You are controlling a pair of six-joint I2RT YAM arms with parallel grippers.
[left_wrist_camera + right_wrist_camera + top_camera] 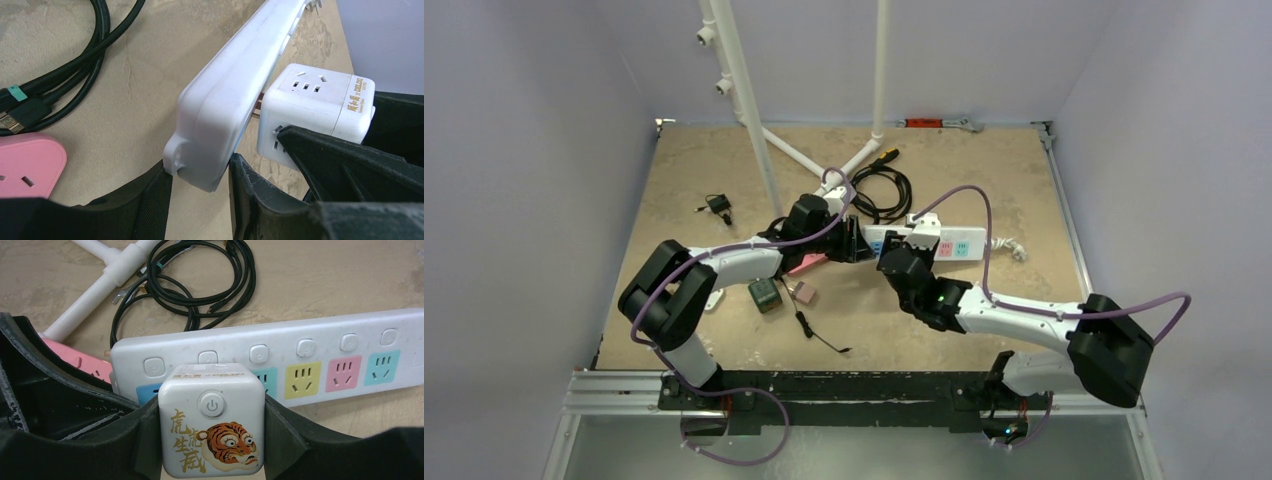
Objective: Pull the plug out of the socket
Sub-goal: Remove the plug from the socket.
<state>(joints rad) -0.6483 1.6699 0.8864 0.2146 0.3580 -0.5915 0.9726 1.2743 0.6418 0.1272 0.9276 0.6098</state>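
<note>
The plug [211,410], a white cube with a tiger print, sat against the white strip [300,335] near one end, clamped between the fingers of the right gripper [212,437]; the left wrist view showed a narrow gap between cube and strip, with metal prongs [259,104] bridging it. The left gripper [200,187] was closed on that same end of the strip.

Around them, a pink strip [82,362] lay just left of the held end; a coil of black cable [200,285] lay just beyond the white strip; a white pipe frame [746,100] rose from the far part of the table [694,165]. The cube covered one socket and parts of its two neighbours.

Near the left arm lay a green block [765,294], a pinkish block [804,292] just beside it, and a thin black lead [814,332]; a small black item [717,206] lay well apart, too small to name.

Counted: one plug; two strips; six switches on the white strip, with five coloured socket faces in view; two blocks; two grippers, both gripping.
</note>
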